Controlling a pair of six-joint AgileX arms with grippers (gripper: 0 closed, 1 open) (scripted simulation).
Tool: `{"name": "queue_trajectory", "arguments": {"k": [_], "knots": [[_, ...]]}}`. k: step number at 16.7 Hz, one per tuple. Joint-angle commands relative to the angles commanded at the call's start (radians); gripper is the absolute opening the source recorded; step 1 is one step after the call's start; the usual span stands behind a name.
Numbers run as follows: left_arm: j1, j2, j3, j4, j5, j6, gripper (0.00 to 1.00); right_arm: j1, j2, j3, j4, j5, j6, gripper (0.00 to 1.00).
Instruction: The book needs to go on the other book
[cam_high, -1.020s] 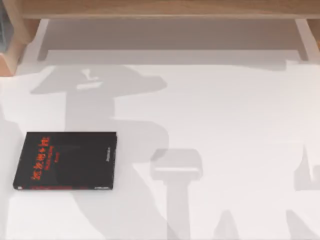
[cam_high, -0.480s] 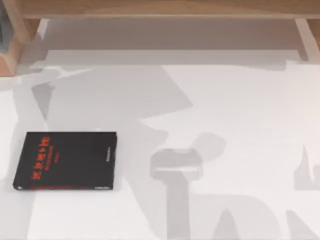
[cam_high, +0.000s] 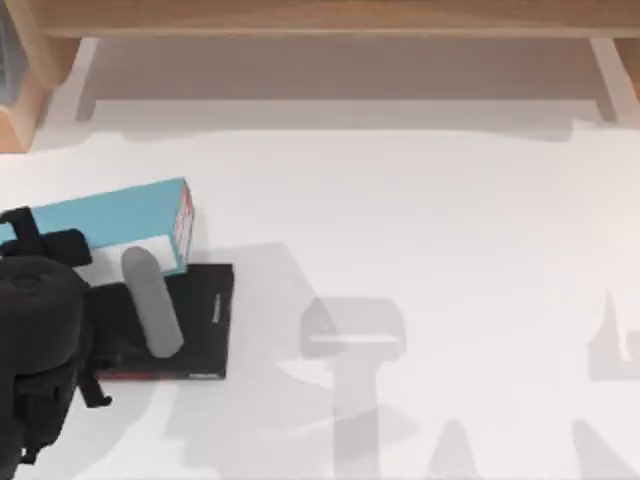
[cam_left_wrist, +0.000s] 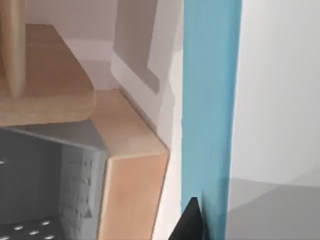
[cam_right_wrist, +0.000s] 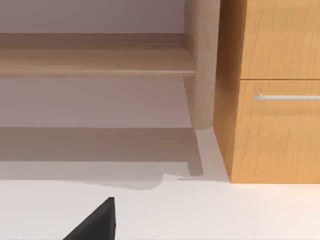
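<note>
Left gripper (cam_high: 85, 265) clamps the flat teal-blue book with white-and-red spine (cam_high: 120, 222) at the table's left, carrying it partly above the thin black book with red lettering (cam_high: 195, 320), probably to lay it on top; right arm parked.

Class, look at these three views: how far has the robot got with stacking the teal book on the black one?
Done: the teal book is off the table, carried by the left gripper at the table's left. In hand: it hangs over the far edge of the black book, not yet squarely above it. Left: centre it, lower it, release. The right gripper hangs idle.
</note>
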Motion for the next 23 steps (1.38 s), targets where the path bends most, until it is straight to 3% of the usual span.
{"name": "queue_trajectory", "arguments": {"k": [4,16,23], "knots": [[-0.097,-0.014,-0.094,0.001,0.019,0.095,0.0,0.0,0.0,0.0,0.0,0.0,0.0,1.0],[-0.082,0.027,-0.09,0.042,0.032,0.106,0.0,0.0,0.0,0.0,0.0,0.0,0.0,1.0],[-0.082,0.027,-0.09,0.042,0.032,0.106,0.53,0.0,0.0,0.0,0.0,0.0,0.0,1.0]]}}
